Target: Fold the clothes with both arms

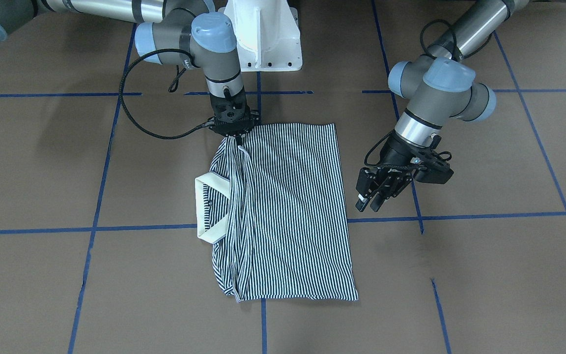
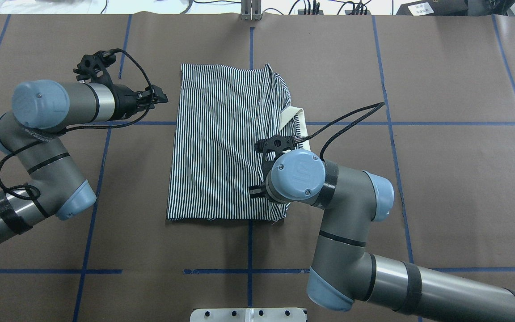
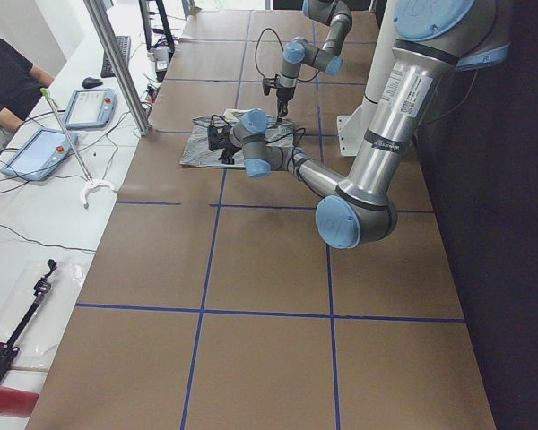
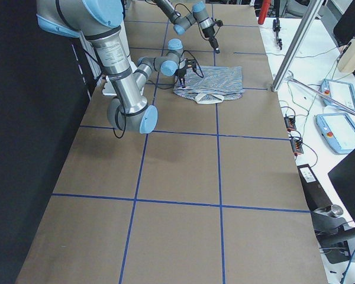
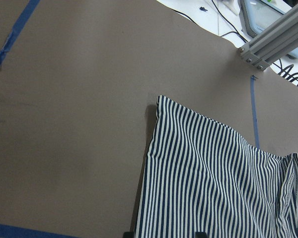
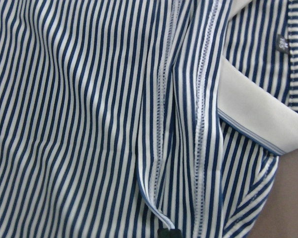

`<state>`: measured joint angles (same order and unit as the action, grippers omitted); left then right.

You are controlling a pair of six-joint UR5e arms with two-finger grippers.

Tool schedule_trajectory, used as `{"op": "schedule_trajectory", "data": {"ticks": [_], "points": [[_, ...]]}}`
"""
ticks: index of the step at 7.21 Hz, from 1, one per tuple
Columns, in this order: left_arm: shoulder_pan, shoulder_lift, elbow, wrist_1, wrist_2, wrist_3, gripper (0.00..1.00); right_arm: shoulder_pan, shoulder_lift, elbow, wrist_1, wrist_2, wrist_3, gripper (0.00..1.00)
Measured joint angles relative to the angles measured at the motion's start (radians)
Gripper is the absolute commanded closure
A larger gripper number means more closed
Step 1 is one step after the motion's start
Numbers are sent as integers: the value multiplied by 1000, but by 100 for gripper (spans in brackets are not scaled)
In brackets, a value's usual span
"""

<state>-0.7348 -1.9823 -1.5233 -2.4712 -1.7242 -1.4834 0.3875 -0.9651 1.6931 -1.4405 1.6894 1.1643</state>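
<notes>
So the polo shirt [image 1: 293, 211] is lying in the middle of the table [image 1: 484, 275], folded down to a rough rectangle. It's a thin soft knit with fine navy-and-white stripes and a few creases running along its length. The plain cream collar [image 1: 198, 206] sticks out of one long side as a flat, stiffer loop. In the right wrist view it has a thin blue line along its edge, and there are two rows of ladder-like stitching on the seams beside it. The right gripper [image 1: 238, 138] points straight down onto the shirt corner nearest the white pedestal [image 1: 268, 39], jaws pinched together on a bit of fabric, with folds fanning out from that spot. The left gripper [image 1: 367, 202] hangs just beside the shirt's opposite long edge, tilted, not touching it, jaws apart. From overhead the right arm's blue joint cap [image 2: 295, 174] covers most of that gripper, so the pinch shows better from the front. There's a tiny tag [image 6: 280, 43] inside the neck, too blurry to read. The table is a matte brown sheet with blue tape [image 1: 140, 228] lines in a grid. Past the shirt's far end there's an aluminium post [image 5: 273, 42], then a white bench [image 3: 36, 206] with cables and two tablets [image 3: 85, 107].
</notes>
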Motion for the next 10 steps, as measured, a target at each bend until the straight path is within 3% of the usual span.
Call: {"op": "schedule_trajectory", "data": {"ticks": [4, 7, 10], "points": [[0, -1, 0, 0, 0, 0, 49, -16, -75, 49, 0, -7, 35, 85], [0, -1, -1, 1, 1, 0, 49, -17, -80, 48, 0, -12, 44, 61], [0, -1, -10, 4, 0, 0, 49, -14, -81, 54, 0, -14, 54, 50]]}}
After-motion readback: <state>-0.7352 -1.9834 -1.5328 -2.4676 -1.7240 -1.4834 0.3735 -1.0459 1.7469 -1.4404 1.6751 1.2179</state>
